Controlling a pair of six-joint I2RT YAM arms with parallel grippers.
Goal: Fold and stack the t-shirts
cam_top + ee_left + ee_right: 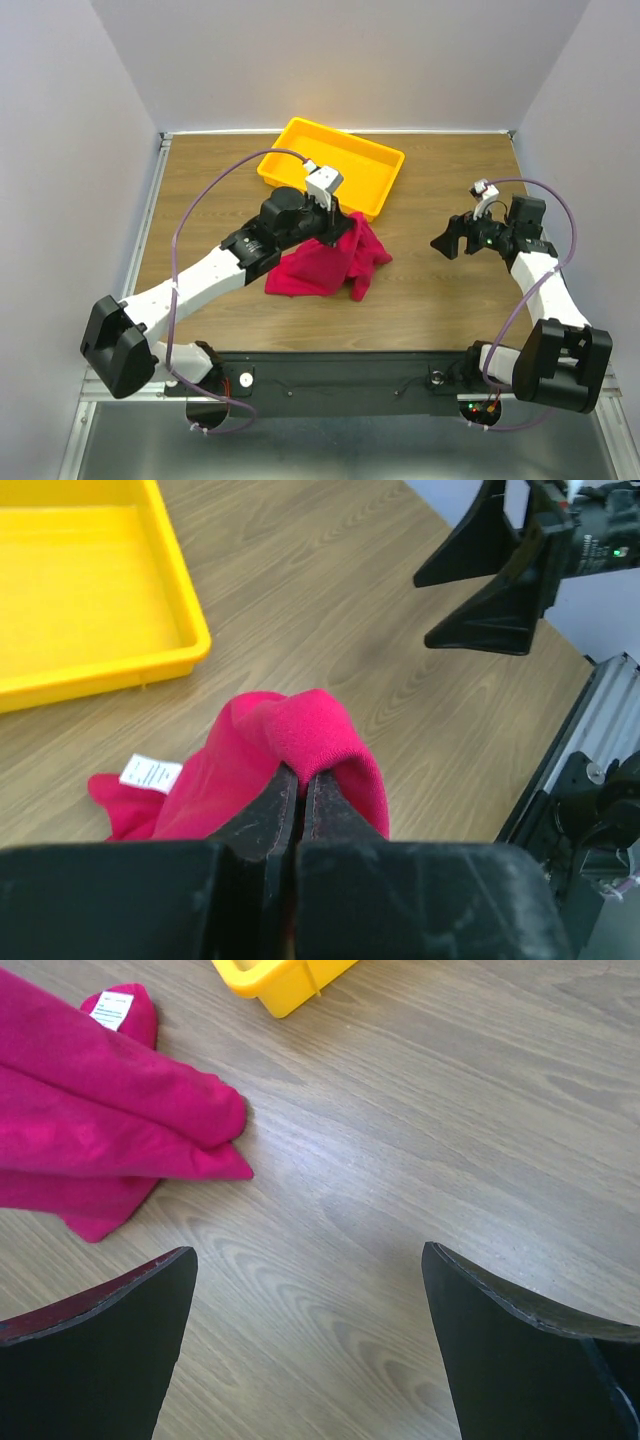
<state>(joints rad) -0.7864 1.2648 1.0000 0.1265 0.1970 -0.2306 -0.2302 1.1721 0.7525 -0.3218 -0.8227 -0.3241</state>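
The crimson-red t-shirt lies bunched on the wooden table in front of the yellow tray. My left gripper is shut on a fold of the t-shirt and holds that part raised; its white neck label shows at the left. In the right wrist view the t-shirt lies at the upper left with its label. My right gripper is open and empty over bare table to the right of the shirt, its fingers wide apart.
The yellow tray is empty and stands at the back centre of the table; its corner shows in the right wrist view. White walls enclose the table on three sides. The arms' bases sit at the near edge.
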